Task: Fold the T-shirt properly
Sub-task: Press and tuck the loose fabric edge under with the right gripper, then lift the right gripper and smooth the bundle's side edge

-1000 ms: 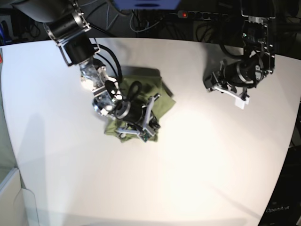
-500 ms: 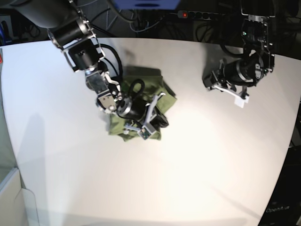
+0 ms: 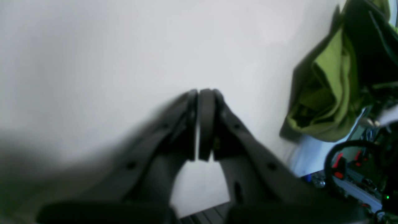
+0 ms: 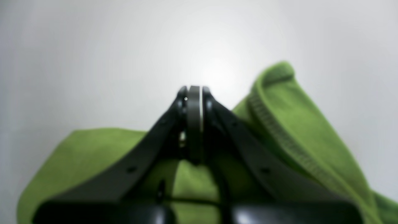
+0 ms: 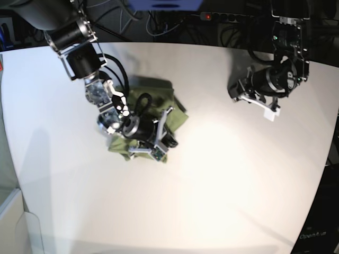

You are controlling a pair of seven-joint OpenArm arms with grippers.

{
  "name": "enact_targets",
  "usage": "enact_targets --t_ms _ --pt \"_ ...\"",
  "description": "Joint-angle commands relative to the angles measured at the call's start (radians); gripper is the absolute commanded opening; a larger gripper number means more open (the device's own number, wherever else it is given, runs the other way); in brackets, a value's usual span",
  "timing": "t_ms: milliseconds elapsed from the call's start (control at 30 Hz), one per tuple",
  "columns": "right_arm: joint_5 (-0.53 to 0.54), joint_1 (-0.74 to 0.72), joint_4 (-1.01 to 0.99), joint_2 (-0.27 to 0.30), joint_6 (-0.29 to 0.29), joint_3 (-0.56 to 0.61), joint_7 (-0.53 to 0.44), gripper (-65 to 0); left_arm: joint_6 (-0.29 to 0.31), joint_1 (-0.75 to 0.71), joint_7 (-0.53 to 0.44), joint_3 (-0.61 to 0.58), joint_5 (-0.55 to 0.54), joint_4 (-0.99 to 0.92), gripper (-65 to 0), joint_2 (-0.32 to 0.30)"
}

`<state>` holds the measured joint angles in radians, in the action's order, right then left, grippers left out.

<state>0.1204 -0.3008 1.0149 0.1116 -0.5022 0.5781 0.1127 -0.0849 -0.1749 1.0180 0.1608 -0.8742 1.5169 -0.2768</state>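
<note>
The olive-green T-shirt (image 5: 174, 110) lies bunched in a small heap left of the table's middle. My right gripper (image 5: 159, 152) sits low over its front edge, and the arm covers much of the cloth. In the right wrist view this gripper (image 4: 194, 93) is shut, its tips stand against bare table, and green cloth (image 4: 289, 124) with a stitched hem lies under and beside the fingers. No cloth shows between the tips. My left gripper (image 5: 273, 109) hovers far to the right, shut and empty (image 3: 202, 102), with the T-shirt (image 3: 326, 102) off to its side. A small white tag shows at the T-shirt's front left.
The white table (image 5: 212, 185) runs to a curved edge at the right and front. Cables and a power strip (image 5: 212, 16) lie beyond the back edge. A pale box corner (image 5: 16, 222) stands at the bottom left.
My right arm swung right, then back left and slightly nearer the front edge. The bunched T-shirt shifted with it. The left arm has not moved.
</note>
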Motion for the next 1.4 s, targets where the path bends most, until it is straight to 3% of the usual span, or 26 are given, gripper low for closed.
enact_targets --t_ms 0,333,533,700,1200,1367 --pt "0.015 -0.019 0.060 0.000 -0.005 -0.005 -0.009 -65.0 -0.006 0.002 0.008 0.001 0.011 0.011 -63.4 -0.008" --pt "0.015 0.151 0.463 0.027 -0.003 -0.010 0.170 -65.0 -0.003 -0.005 0.006 0.001 0.011 0.006 -63.4 -0.009" --pt "0.015 0.300 0.623 0.089 0.001 -0.013 0.187 -65.0 -0.002 -0.004 0.000 -0.002 0.011 0.001 -63.4 -0.009" --pt "0.015 0.354 0.609 0.102 0.001 -0.014 0.181 -65.0 -0.002 -0.004 0.000 -0.004 0.011 0.001 -63.4 -0.009" --pt "0.017 0.315 0.290 0.095 0.000 -0.071 -0.008 -65.0 -0.002 -0.021 0.003 -0.004 0.011 0.011 -63.4 -0.008" --pt "0.017 0.318 0.266 0.095 -0.002 -0.069 -0.021 -65.0 -0.002 -0.021 0.002 -0.005 0.011 0.011 -63.4 -0.005"
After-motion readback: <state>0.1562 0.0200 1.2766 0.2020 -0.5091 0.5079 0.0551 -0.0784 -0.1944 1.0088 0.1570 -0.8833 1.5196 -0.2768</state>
